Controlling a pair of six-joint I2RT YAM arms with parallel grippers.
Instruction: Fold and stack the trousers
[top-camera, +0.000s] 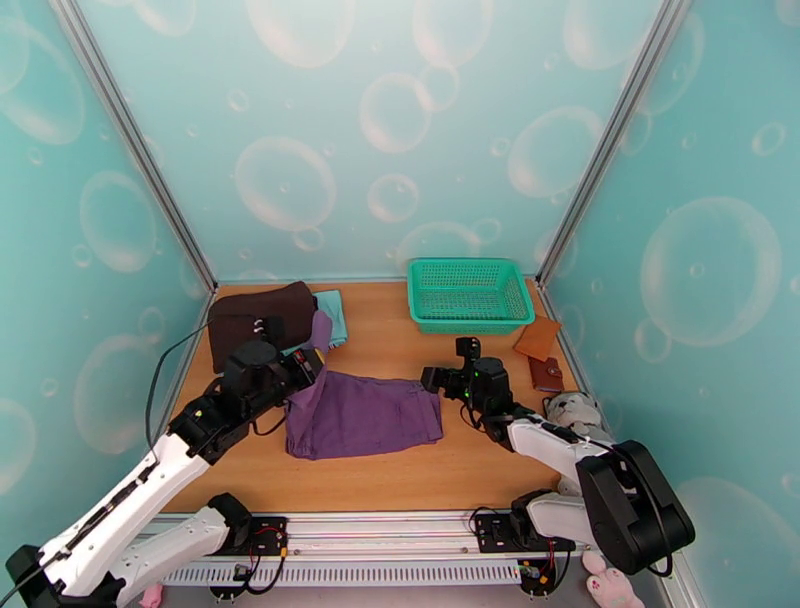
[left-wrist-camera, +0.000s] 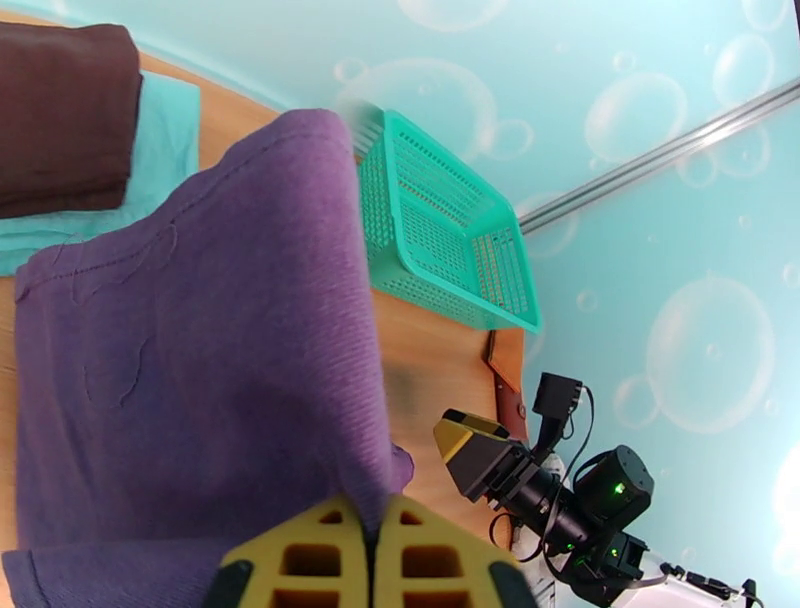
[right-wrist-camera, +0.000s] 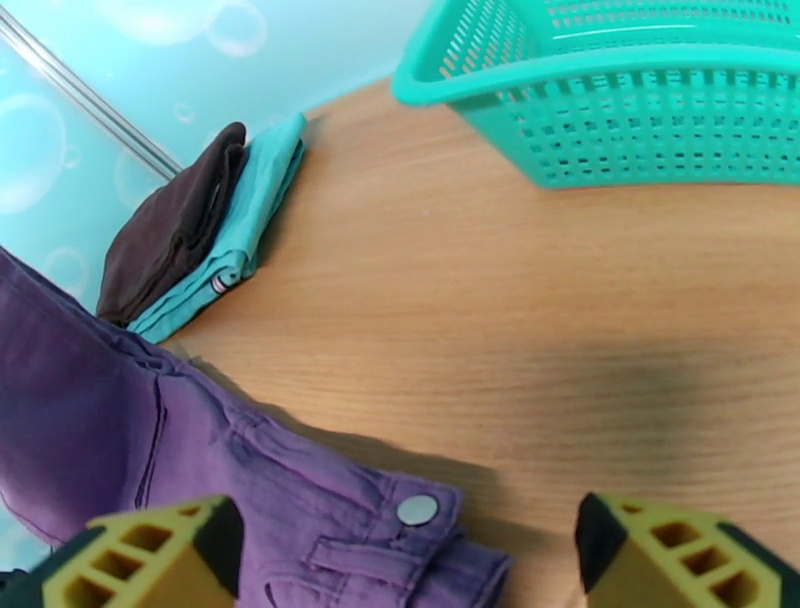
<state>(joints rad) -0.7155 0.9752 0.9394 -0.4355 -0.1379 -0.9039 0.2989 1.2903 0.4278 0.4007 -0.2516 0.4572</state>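
The purple trousers (top-camera: 365, 415) lie folded in the middle of the table. One end is lifted toward the back left, where my left gripper (top-camera: 313, 360) is shut on the raised fabric. In the left wrist view, the yellow fingertips (left-wrist-camera: 330, 545) pinch the purple cloth (left-wrist-camera: 200, 340), which hangs in front of the camera. My right gripper (top-camera: 432, 380) stands open at the trousers' right edge. In the right wrist view, its gripper (right-wrist-camera: 405, 535) straddles the buttoned waistband (right-wrist-camera: 330, 530) without holding it.
A green basket (top-camera: 468, 293) stands at the back right. Dark brown folded cloth (top-camera: 255, 315) lies on light teal folded cloth (top-camera: 335, 315) at the back left. Two brown leather pieces (top-camera: 540, 340) and a plush toy (top-camera: 572, 408) sit along the right edge.
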